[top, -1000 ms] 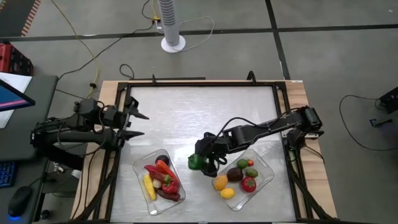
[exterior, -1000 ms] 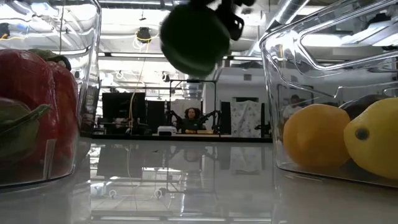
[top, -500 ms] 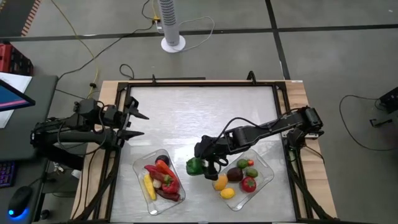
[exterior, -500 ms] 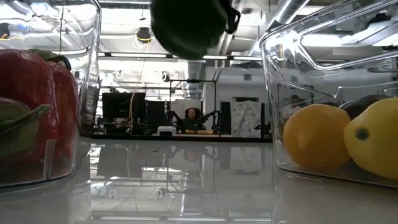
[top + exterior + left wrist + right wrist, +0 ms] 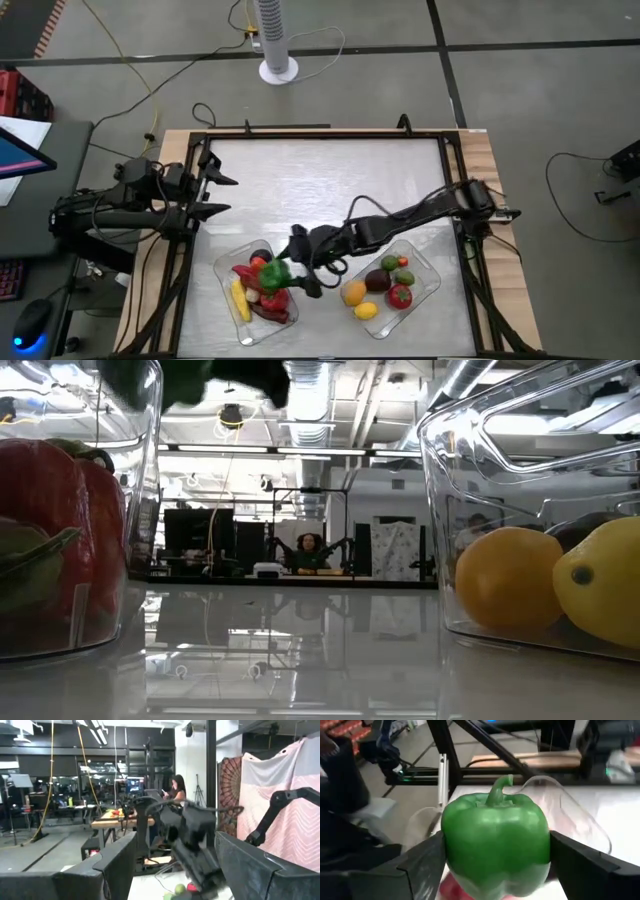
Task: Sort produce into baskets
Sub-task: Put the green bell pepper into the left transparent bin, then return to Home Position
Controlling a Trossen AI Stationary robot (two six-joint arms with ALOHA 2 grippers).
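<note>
Green pepper (image 5: 275,270) held over left clear tray (image 5: 228,305), clamped between right gripper (image 5: 296,272) fingers.
Left tray holds red chillies (image 5: 268,290), yellow corn (image 5: 239,298); right tray (image 5: 428,262) holds orange (image 5: 353,293), lemon (image 5: 366,311), dark purple and red pieces. Left gripper (image 5: 222,195) parted, empty, at table's left edge.

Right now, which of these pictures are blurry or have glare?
Left wrist view: the right arm is smeared by motion. Low view: ceiling lights glare off the table and the clear baskets. Right wrist view: the green pepper is sharp, the background soft.
</note>
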